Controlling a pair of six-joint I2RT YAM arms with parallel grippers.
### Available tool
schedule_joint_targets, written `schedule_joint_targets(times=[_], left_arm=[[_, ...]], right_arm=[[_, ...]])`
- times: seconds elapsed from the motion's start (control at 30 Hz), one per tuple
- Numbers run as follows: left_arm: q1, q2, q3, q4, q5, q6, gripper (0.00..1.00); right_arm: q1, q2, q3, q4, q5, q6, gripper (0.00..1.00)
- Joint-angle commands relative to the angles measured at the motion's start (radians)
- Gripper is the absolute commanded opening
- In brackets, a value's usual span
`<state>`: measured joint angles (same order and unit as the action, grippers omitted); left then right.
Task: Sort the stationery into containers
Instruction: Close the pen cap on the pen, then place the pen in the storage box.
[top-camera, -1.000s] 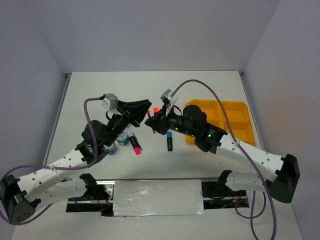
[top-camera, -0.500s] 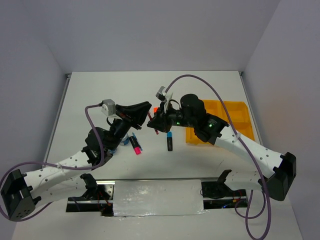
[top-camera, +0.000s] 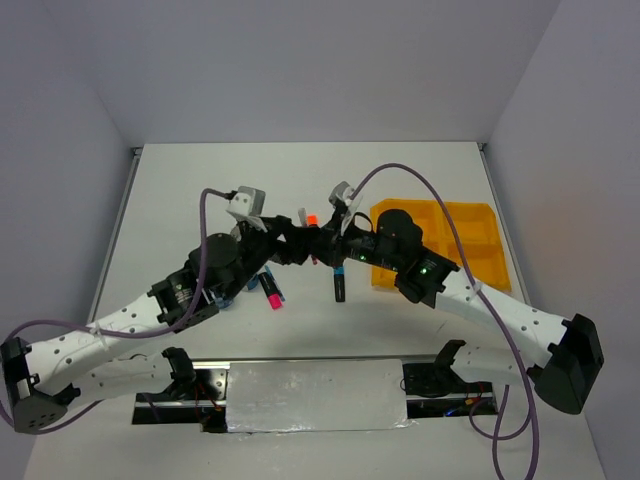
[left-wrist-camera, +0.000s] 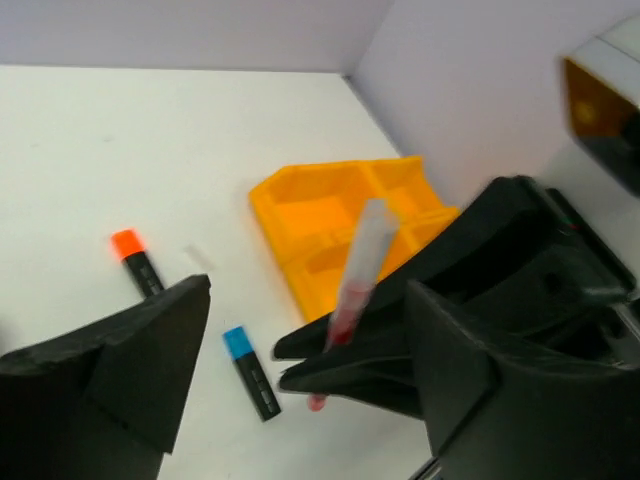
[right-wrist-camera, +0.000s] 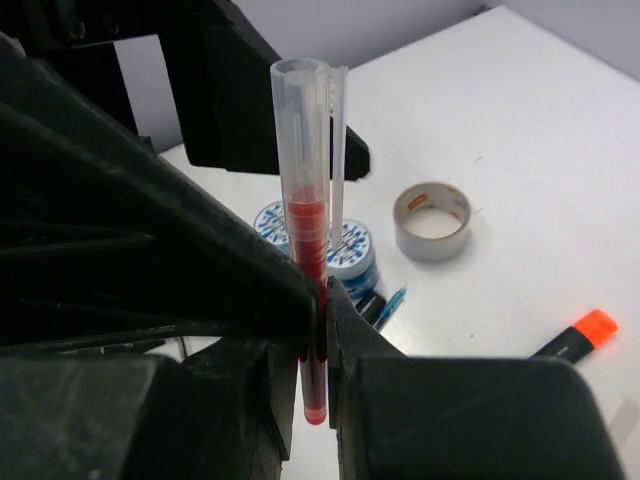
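Note:
My right gripper (right-wrist-camera: 318, 330) is shut on a thin red pen (right-wrist-camera: 310, 215), which stands upright between its fingers with its clear cap on top. My left gripper (left-wrist-camera: 300, 375) is open, one finger on each side of the right gripper's tips and the red pen (left-wrist-camera: 355, 280). In the top view the two grippers meet mid-table, left gripper (top-camera: 292, 243) against right gripper (top-camera: 316, 246). The yellow-orange tray (top-camera: 470, 235) lies to the right. On the table lie an orange-capped highlighter (left-wrist-camera: 135, 260), a blue-capped one (left-wrist-camera: 250, 370) and a pink-capped one (top-camera: 270, 292).
A grey tape ring (right-wrist-camera: 432, 220), two blue-white round tubs (right-wrist-camera: 345, 255) and a thin blue pen (right-wrist-camera: 390, 300) lie on the table below the left arm. White walls close in the table on three sides.
My left gripper has opened wide at the right gripper's tips. The right gripper has stayed shut on the red pen.

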<state>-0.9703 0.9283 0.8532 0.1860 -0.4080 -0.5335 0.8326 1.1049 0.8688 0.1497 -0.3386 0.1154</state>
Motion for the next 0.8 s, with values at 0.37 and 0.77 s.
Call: schedule_joint_targets(times=[0.37, 0.77], left_arm=[[-0.015, -0.067, 0.39, -0.681, -0.448, -0.158, 0.99], [-0.015, -0.192, 0.208, -0.962, -0.29, -0.137, 0.99]], right_arm=[[-0.219, -0.036, -0.149, 0.075, 0.526, 0.398, 0.0], [-0.309, -0.073, -0.189, -0.47, 1.208, 1.036, 0.0]])
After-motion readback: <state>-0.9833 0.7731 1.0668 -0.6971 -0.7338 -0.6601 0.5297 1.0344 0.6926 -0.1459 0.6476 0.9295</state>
